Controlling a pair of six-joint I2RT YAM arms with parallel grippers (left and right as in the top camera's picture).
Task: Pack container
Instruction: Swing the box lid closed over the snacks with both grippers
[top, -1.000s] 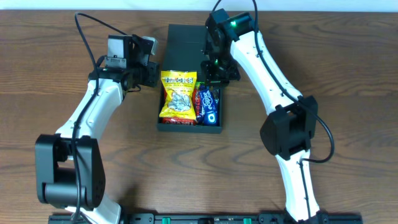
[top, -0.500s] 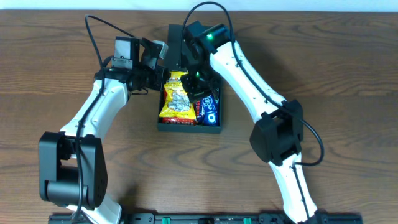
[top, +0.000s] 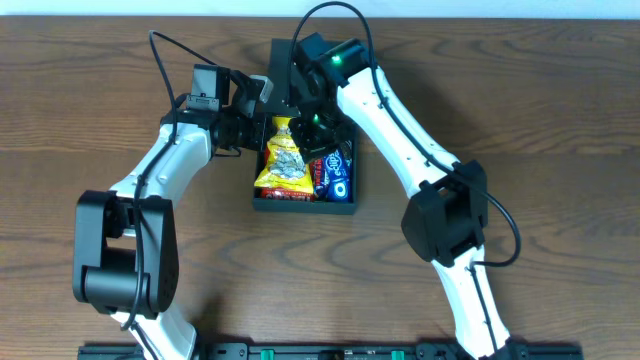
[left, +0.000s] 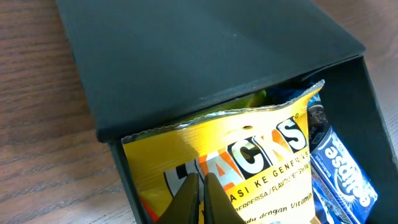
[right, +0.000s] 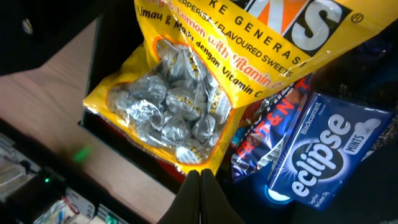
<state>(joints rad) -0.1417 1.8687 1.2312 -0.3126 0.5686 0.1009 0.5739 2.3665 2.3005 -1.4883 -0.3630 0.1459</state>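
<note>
The container (top: 300, 208) sits open at mid-counter (top: 540, 110). Inside, a yellow sweets packet (top: 282, 165) fills the left side and a blue mint packet (top: 340, 175) the right, with a red wrapper (top: 320, 160) between them. Over the yellow packet hang the right pincer (right: 199, 177) and the left pincer (left: 202, 182) — each with fingers pressed together. Beyond them, the flap lid (top: 295, 55) extends from the far edge.

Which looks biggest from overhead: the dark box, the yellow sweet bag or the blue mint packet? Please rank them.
1. dark box
2. yellow sweet bag
3. blue mint packet, partly hidden by the arm
</note>
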